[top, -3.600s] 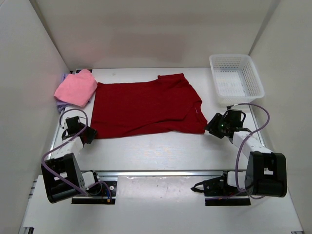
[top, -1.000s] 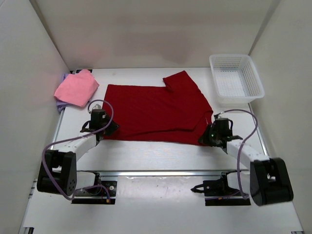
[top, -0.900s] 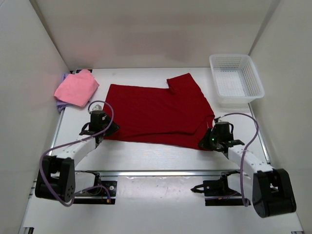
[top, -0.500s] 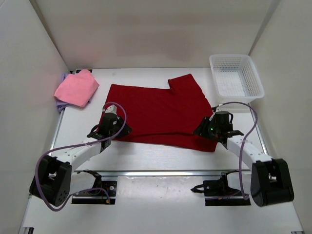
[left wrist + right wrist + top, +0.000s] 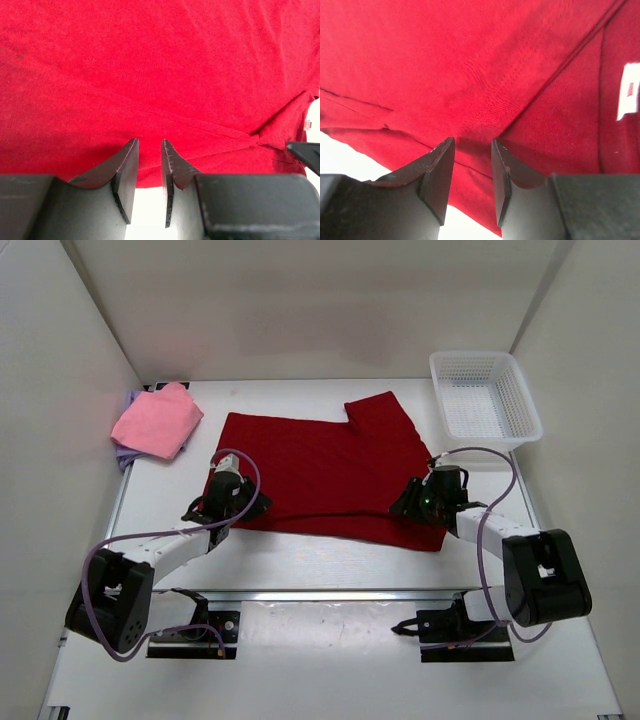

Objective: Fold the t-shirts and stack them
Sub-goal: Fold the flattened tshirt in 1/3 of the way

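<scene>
The dark red t-shirt [image 5: 325,470] lies spread flat mid-table, one sleeve [image 5: 375,410] pointing to the back right. My left gripper [image 5: 245,508] sits at its near left edge, open with a narrow gap; in the left wrist view the gripper [image 5: 149,146] has bare table between its jaws and the red t-shirt [image 5: 160,70] just ahead. My right gripper [image 5: 408,506] hovers over the near right corner, open, with red fabric [image 5: 485,60] under its gripper [image 5: 473,145] and nothing pinched. The pink t-shirt [image 5: 155,420] lies folded on the lavender t-shirt [image 5: 124,454] at the back left.
A white lattice basket [image 5: 490,445] stands at the back right, close to the right arm. White walls close in the table on the left, back and right. A white neck label [image 5: 629,92] shows on the shirt.
My right gripper has opened and let go of the red t-shirt's near right corner, then shifted slightly back. The left gripper slid right along the near edge. The shirt's near right corner now lies nearer me.
</scene>
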`<action>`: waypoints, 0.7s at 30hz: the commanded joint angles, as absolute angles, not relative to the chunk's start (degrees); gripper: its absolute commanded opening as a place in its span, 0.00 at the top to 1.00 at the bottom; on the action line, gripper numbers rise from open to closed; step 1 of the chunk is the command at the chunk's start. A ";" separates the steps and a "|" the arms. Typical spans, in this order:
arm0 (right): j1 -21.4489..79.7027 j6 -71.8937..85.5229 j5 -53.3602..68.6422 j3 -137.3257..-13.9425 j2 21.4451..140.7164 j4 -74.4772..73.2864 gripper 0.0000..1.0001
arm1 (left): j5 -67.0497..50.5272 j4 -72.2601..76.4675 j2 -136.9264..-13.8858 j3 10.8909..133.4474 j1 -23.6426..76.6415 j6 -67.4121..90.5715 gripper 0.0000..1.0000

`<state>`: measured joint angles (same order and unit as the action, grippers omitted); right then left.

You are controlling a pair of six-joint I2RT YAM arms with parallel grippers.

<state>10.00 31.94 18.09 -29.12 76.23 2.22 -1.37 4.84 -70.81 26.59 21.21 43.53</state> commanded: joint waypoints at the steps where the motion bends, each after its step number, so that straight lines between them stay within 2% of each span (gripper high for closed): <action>1: 10.98 32.43 18.29 -29.45 77.60 4.66 0.66 | -2.20 7.64 -70.31 25.93 21.27 44.03 0.65; 7: 12.22 33.84 16.08 -27.25 74.54 5.36 0.66 | -2.20 7.47 -69.70 25.31 21.18 44.03 0.64; 13: 11.69 35.07 18.71 -27.60 77.51 5.97 0.65 | -2.72 7.82 -70.49 25.49 22.06 43.95 0.65; 18: 11.25 36.21 21.88 -28.99 79.98 10.98 0.69 | -2.64 8.17 -70.40 25.23 22.24 44.47 0.64; 21: 10.46 39.01 27.49 -30.93 83.13 14.84 0.75 | -2.99 8.43 -70.49 24.87 22.50 44.56 0.65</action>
<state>11.35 36.27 22.33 -27.94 80.84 7.94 -2.17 6.87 -70.81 25.63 22.00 44.21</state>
